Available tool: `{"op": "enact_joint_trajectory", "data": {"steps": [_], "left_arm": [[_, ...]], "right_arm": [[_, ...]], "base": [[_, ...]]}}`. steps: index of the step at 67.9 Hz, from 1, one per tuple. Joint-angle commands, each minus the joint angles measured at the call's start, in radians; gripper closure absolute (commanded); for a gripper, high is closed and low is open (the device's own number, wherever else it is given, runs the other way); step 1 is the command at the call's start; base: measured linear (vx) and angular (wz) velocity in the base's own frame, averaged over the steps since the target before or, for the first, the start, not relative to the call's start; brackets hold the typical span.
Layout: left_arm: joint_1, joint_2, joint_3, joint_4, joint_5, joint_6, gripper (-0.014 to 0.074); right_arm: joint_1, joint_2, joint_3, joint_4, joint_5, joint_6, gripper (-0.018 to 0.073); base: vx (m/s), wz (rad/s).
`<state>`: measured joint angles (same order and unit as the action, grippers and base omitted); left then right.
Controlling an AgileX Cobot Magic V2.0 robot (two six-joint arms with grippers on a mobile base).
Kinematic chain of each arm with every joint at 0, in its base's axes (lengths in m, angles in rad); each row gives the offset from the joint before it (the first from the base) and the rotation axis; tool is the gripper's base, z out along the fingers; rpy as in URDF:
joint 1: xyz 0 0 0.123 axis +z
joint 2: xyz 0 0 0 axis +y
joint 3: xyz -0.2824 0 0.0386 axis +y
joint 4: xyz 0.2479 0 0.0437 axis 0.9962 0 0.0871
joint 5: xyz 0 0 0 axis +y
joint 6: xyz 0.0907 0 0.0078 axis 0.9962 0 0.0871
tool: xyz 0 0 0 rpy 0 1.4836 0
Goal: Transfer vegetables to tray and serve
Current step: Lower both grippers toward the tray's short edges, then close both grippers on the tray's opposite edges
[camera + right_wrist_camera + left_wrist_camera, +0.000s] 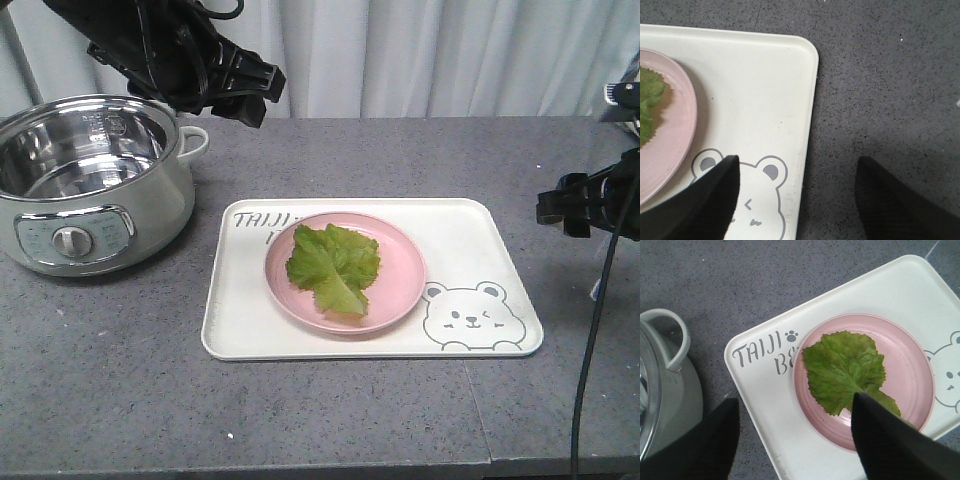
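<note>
Lying on the pink plate [402, 272] at the middle of the tray [470, 240] (cream, bear-printed), the lettuce leaf [333, 267] is gripped by neither left gripper [794, 402] nor right gripper [797, 160], both held wide open and empty.

We see a grey speckled countertop [330, 420] with two things directly on it: cream bear-print tray [470, 240] at centre, electric pot [100, 220] left of it, near, not touching.

Bare bench [330, 420] lies at six and twelve o'clock of the tray [470, 240]; the pot [100, 220] stands near its ten o'clock corner, a plate [402, 272] mid-tray.
</note>
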<state>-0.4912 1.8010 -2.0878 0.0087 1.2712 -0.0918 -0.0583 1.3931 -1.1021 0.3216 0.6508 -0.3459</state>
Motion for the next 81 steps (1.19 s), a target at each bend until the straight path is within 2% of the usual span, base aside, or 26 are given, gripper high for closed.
{"op": "enact_joint_trajectory", "data": {"steps": [1, 10, 27, 36, 61, 81], "left_arm": [[-0.003, -0.040, -0.014, 0.002, -0.021, -0.008, 0.0136], [-0.003, -0.032, 0.060, 0.008, -0.021, -0.008, 0.0136], [-0.003, -0.023, 0.255, 0.068, -0.022, -0.012, 0.0136], [-0.003, -0.023, 0.313, 0.109, -0.032, -0.056, 0.0136], [0.000, -0.023, 0.425, 0.106, -0.118, -0.104, 0.0136], [0.039, -0.023, 0.549, 0.077, -0.207, -0.134, 0.0136]], "right_arm": [[-0.002, -0.008, -0.031, 0.029, -0.036, -0.004, 0.0087], [-0.002, 0.030, -0.031, 0.032, -0.012, -0.004, 0.0087], [-0.002, 0.090, -0.031, 0.029, 0.077, -0.011, 0.0087], [-0.002, 0.122, -0.032, 0.025, 0.096, -0.011, 0.0087], [-0.002, 0.215, -0.032, 0.027, 0.098, -0.016, 0.0087], [-0.002, 0.233, -0.034, 0.028, 0.088, -0.019, 0.0087]], "base": [[0.00, 0.00], [0.00, 0.00], [0.00, 0.00], [0.00, 0.00], [0.00, 0.00], [0.00, 0.00]]}}
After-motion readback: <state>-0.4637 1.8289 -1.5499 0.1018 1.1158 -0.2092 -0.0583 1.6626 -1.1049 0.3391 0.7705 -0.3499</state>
